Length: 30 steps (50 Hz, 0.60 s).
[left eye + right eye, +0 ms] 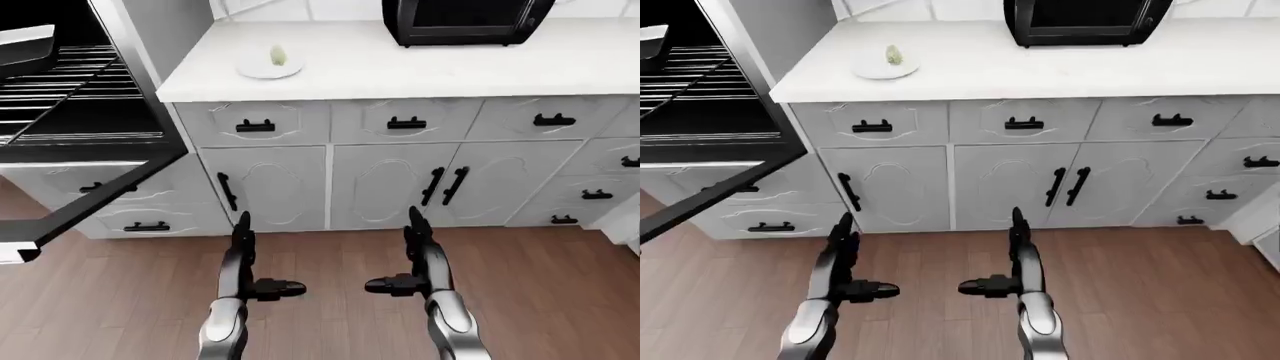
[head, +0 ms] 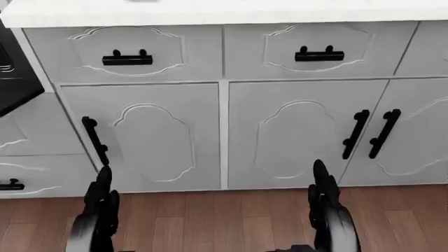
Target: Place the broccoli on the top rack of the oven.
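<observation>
1. The broccoli (image 1: 278, 55) is a small pale-green lump on a white plate (image 1: 270, 69) on the counter (image 1: 400, 67), too small to make out in detail
2. The oven (image 1: 70, 97) is cut off at the left edge of the left-eye view; its door hangs open and its wire racks (image 1: 60, 79) show only in part
3. A black microwave (image 1: 465, 19) is cropped by the top edge; no lettering is readable on it
4. The left hand (image 1: 248, 259) and right hand (image 1: 412, 255) hang low over the wood floor (image 1: 560, 300), fingers spread, holding nothing, well apart from the broccoli
5. The head view shows cabinet doors (image 2: 224, 136) and both hands' fingertips
</observation>
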### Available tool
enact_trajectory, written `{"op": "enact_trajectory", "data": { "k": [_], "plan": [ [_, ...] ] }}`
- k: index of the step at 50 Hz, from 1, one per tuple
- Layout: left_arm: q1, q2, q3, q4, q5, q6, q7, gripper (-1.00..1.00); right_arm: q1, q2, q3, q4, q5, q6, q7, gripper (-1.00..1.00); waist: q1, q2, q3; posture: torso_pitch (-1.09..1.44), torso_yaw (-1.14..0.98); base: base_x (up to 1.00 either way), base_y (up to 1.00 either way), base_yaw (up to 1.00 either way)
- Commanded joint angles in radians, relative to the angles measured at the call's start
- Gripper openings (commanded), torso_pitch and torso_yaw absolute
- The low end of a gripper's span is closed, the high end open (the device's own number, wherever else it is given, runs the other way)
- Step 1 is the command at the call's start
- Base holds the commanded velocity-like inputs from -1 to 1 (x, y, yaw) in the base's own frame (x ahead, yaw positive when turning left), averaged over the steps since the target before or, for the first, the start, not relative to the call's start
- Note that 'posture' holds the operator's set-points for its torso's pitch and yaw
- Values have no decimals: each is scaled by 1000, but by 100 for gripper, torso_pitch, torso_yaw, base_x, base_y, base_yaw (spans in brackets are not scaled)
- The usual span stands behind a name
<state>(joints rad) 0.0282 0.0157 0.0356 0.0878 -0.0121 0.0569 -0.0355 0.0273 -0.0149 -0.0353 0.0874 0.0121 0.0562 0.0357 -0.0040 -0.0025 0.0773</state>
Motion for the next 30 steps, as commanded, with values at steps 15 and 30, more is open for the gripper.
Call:
{"op": "enact_trajectory", "data": {
  "k": [15, 30],
  "plan": [
    [-7, 0, -1, -149, -21, -31, -11, 100, -40, -4, -10, -57, 22, -95, -12, 100, 8, -4, -80, 0, 0, 0, 0, 0],
    [-293, 76, 84, -143, -92, 162, 40, 100, -282, -35, -42, -61, 34, 104, -90, 100, 7, 0, -97, 0, 0, 0, 0, 0]
  ]
}}
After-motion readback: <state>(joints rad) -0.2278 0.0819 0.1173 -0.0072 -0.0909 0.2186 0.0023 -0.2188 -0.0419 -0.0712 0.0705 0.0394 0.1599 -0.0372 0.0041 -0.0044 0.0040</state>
